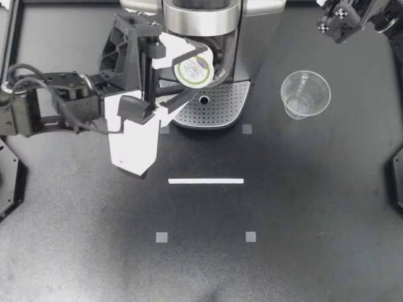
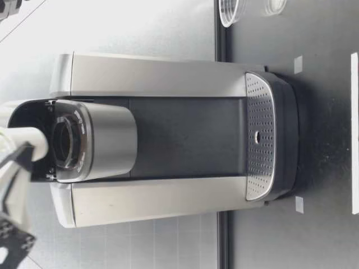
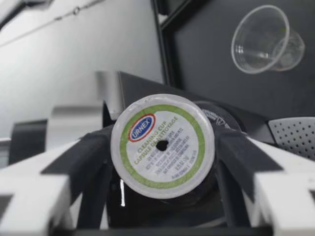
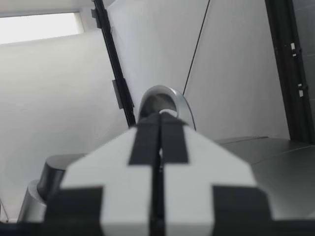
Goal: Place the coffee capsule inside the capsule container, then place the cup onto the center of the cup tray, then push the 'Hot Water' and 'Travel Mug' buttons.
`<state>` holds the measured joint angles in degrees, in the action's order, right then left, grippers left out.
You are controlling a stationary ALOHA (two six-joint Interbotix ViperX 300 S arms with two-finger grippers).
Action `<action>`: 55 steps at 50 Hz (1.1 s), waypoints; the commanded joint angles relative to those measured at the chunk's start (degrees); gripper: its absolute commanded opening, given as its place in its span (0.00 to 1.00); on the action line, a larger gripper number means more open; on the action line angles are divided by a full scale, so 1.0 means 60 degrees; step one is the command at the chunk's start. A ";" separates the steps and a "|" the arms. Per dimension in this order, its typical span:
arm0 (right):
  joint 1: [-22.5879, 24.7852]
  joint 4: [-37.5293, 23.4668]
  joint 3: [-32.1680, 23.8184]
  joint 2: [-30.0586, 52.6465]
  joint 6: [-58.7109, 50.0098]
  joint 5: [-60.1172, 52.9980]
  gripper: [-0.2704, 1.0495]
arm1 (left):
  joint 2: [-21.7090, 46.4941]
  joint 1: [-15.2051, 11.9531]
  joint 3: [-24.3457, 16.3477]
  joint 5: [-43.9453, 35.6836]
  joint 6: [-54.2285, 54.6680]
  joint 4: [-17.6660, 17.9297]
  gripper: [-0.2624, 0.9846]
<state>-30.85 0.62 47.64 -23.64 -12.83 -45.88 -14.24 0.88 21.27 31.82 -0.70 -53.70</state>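
Left claw: I am holding it at the head of the coffee machine, with its fingers pressing the capsule from two sides.
Capsule: it is sitting tilted at the mouth of the dark capsule holder, with its green-ringed foil lid facing up and away from the machine. I cannot tell whether its bottom is touching the holder.
Right claw: I am keeping it raised at the far right corner, well apart from everything, with its fingers pressed together on nothing.
Cup: the clear plastic cup is standing upright on the surface, to the right of the machine and apart from it.
Cup tray: the perforated metal tray at the machine's base is lying bare, and nothing is touching it.
White strip: it is lying flat on the surface in front of the tray.
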 commanded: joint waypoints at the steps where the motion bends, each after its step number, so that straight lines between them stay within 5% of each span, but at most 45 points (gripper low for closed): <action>1: -0.0059 0.0000 -0.0117 -0.0132 0.0000 -0.0088 0.26 | -0.0044 -0.0146 -0.0059 -0.0103 0.0132 -0.0044 0.51; 24: -0.0059 0.0000 -0.0088 -0.0146 0.0000 -0.0103 0.26 | 0.0176 -0.0396 0.0029 -0.0278 0.0586 -0.0044 0.55; 36: -0.0059 0.0000 -0.0073 -0.0132 0.0000 -0.0103 0.26 | 0.0176 -0.0396 0.0000 -0.0278 0.0615 -0.0044 0.82; 55: -0.0059 0.0000 -0.0073 -0.0073 0.0000 -0.0161 0.26 | 0.0073 -0.0396 0.0015 -0.0308 0.0630 -0.0059 0.80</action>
<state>-30.94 0.62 47.90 -23.64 -12.83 -46.05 -12.66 -1.23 22.32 30.32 2.90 -53.79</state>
